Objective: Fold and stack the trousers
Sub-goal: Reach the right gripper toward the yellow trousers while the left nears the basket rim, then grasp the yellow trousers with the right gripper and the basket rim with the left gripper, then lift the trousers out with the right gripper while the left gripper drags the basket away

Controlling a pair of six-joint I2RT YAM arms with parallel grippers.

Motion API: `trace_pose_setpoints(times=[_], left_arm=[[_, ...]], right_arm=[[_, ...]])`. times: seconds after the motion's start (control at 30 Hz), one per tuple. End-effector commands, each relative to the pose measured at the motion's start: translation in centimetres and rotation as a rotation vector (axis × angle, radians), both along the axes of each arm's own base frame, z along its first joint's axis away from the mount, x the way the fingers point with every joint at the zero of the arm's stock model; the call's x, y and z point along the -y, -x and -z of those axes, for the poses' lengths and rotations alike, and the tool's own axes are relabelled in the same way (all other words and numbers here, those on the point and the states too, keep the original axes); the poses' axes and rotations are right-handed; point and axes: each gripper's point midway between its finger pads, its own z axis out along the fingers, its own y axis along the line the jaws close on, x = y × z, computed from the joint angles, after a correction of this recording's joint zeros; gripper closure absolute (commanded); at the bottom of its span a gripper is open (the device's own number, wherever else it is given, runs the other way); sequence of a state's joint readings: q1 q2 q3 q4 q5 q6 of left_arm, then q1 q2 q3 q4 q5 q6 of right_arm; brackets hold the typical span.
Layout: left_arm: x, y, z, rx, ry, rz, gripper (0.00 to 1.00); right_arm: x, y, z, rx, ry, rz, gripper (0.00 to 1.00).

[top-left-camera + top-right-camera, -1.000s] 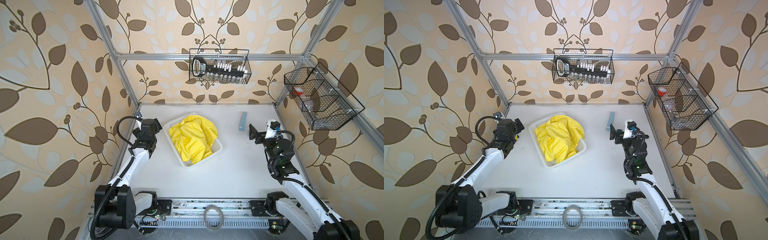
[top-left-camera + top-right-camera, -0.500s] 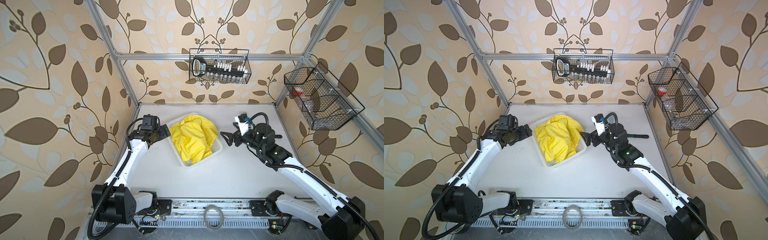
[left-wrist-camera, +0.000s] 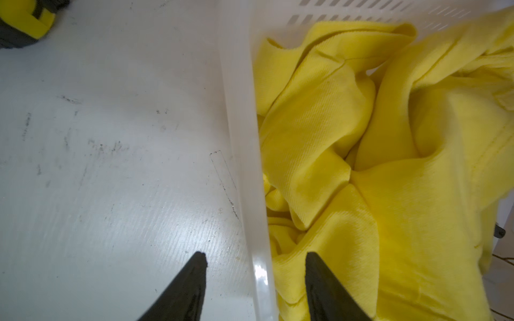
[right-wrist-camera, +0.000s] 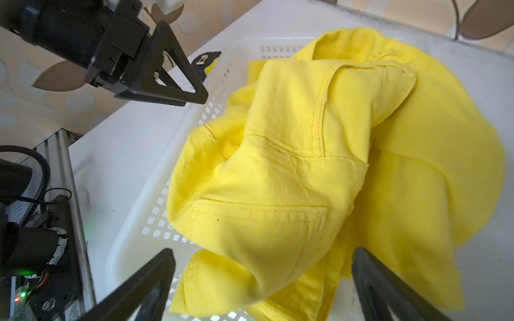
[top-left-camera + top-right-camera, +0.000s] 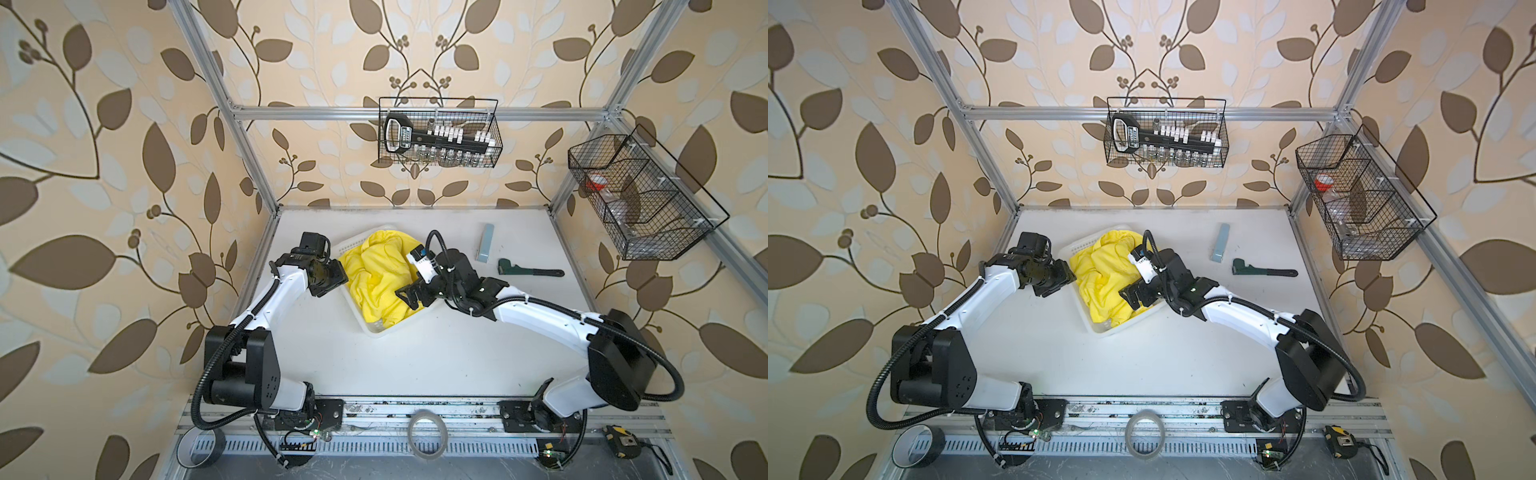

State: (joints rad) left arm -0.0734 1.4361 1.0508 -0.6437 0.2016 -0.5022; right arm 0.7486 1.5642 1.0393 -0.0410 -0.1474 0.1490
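The trousers look soft and floppy, so grab a thick fold. The left pincer is half open, the right pincer wide open; both hold nothing.

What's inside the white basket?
A crumpled pair of yellow trousers fills the white basket and spills over its rim. Whether anything lies under them cannot be seen: the cloth covers nearly all of the bottom.

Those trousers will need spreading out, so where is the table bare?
Widest bare patch: the table between the white basket and the near edge. A narrow strip runs behind the basket. Crowded: the basket with yellow trousers, left tool and right tool; also the pipe wrench and blue-grey block, back right.
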Motion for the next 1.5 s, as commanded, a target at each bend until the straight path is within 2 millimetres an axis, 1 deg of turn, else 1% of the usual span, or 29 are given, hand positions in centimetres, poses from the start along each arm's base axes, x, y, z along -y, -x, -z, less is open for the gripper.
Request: trace_pose_setpoints(times=[0.0, 0.1, 0.17, 0.27, 0.33, 0.43, 0.47, 0.5, 0.57, 0.6, 0.63, 0.7, 0.8, 0.87, 0.9, 0.93, 1.03, 1.07, 1.17, 1.27, 1.4, 1.47], left_arm=[[0.5, 0.1, 1.4, -0.037, 0.006, 0.002, 0.48], [0.4, 0.0, 1.6, -0.041, -0.010, -0.005, 0.58], [0.2, -0.1, 1.6, -0.039, -0.020, -0.012, 0.63], [0.5, 0.0, 2.3, -0.062, -0.009, -0.011, 0.74], [0.6, 0.1, 2.6, -0.076, -0.005, -0.013, 0.83], [0.2, 0.1, 2.2, -0.064, -0.021, -0.031, 0.88], [0.2, 0.1, 2.1, -0.063, -0.021, -0.035, 0.91], [0.2, 0.1, 2.1, -0.066, -0.016, -0.040, 0.94], [0.3, 0.2, 2.3, -0.076, -0.005, -0.061, 0.96], [0.3, 0.2, 2.4, -0.081, 0.007, -0.074, 0.96], [0.4, 0.2, 2.4, -0.081, 0.012, -0.088, 0.97], [0.2, 0.3, 2.3, -0.078, 0.009, -0.120, 0.97], [-0.7, 0.3, 1.8, -0.069, -0.013, -0.193, 1.00], [-1.4, 0.1, 1.4, -0.060, -0.024, -0.250, 1.00], [-1.6, 0.0, 1.2, -0.054, -0.028, -0.278, 1.00], [-1.9, -0.1, 1.0, -0.048, -0.028, -0.312, 1.00], [-2.8, -0.7, 0.5, -0.030, -0.032, -0.413, 1.00], [-3.2, -0.9, 0.3, -0.026, -0.035, -0.446, 1.00], [-4.1, -1.5, -0.3, -0.011, -0.039, -0.557, 1.00], [-5.0, -2.3, -0.8, 0.005, -0.034, -0.655, 1.00], [-6.0, -3.1, -0.5, 0.013, -0.011, -0.787, 1.00], [-6.7, -3.5, -0.3, 0.020, 0.009, -0.854, 1.00]], right_arm=[[-1.1, -1.1, 0.5, 0.002, 0.022, 0.031, 0.00], [-1.7, -1.9, 1.9, 0.007, 0.073, 0.058, 0.00], [-1.8, -2.7, 2.8, 0.012, 0.116, 0.091, 0.00], [-2.0, -3.7, 4.1, 0.021, 0.169, 0.126, 0.00], [-2.6, -4.1, 4.7, 0.016, 0.158, 0.128, 0.00], [-3.4, -4.4, 5.5, -0.004, 0.141, 0.120, 0.00], [-3.6, -4.3, 6.1, -0.014, 0.138, 0.117, 0.02], [-4.3, -4.7, 5.5, -0.012, 0.113, 0.114, 0.05], [-5.0, -5.0, 5.6, -0.027, 0.095, 0.110, 0.21], [-5.3, -4.9, 5.6, -0.035, 0.081, 0.105, 0.31], [-5.6, -4.9, 5.3, -0.037, 0.063, 0.101, 0.39], [-6.1, -4.8, 4.1, -0.031, 0.024, 0.085, 0.51], [-5.8, -4.6, 1.2, -0.011, -0.032, 0.079, 0.68], [-5.1, -4.4, -2.2, 0.013, -0.108, 0.071, 0.80], [-4.6, -4.3, -3.8, 0.032, -0.136, 0.070, 0.88], [-3.9, -4.2, -5.9, 0.060, -0.162, 0.075, 1.00], [-1.7, -3.3, -11.6, 0.151, -0.211, 0.070, 1.00], [-0.6, -3.0, -13.6, 0.178, -0.229, 0.072, 1.00], [2.7, -1.9, -18.5, 0.256, -0.274, 0.087, 1.00], [6.5, -0.8, -22.3, 0.327, -0.294, 0.123, 1.00], [11.7, 1.0, -26.3, 0.422, -0.296, 0.203, 1.00], [14.7, 2.1, -28.4, 0.487, -0.294, 0.270, 1.00]])
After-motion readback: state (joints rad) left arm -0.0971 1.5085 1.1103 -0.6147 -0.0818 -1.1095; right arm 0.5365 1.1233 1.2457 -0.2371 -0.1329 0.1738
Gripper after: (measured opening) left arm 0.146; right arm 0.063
